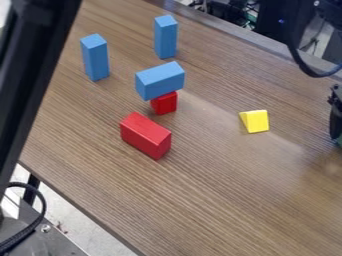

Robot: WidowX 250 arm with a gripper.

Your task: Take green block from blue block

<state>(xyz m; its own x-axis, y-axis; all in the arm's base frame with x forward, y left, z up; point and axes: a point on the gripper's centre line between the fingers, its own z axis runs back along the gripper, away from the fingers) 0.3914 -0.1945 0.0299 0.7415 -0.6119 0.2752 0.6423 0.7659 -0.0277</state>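
The hand (336,115) is hanging right of the propped blue block (160,81), well apart, a green sliver (340,140) showing beneath (open or closed, I'm not telling from here; can't tell).

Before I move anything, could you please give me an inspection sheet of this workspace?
Surface: wood-grain table, no spills seen.
Job's things: two upright blue blocks; a third blue block lies atop a small red block; a green patch at the right edge may be the green block.
Clutter: larger red block, yellow wedge.
Gripper: partly in view, right edge, just above the green patch.
Cables: black loops, upper right and lower left.
Surroundings: pale floor, black bar at left.
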